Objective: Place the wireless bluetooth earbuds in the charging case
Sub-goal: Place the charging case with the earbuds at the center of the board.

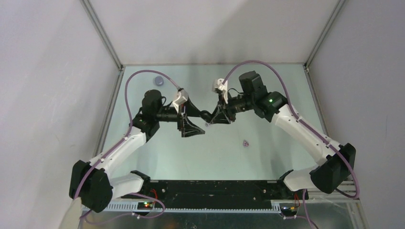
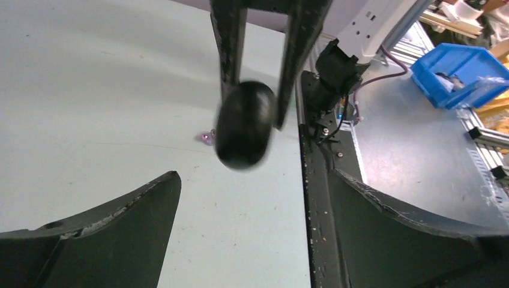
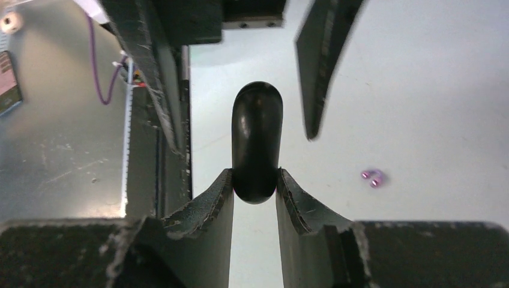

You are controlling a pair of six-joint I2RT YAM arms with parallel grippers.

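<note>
At the middle of the top view, the right pincer [image 3: 255,174] is closed partway on the glossy black charging case [image 3: 257,129]. Its two fingers press the case's near end from either side and hold it above the pale surface [image 1: 267,95]. Facing it, the left pincer [image 2: 252,180] stands wide open with nothing in its grasp, its fingers spread to either side of the case. Two tiny lilac earbuds [image 3: 373,176] lie separately on the surface, one just below the case and the other to the lower right of the pincers in the top view and well apart from the case.
</note>
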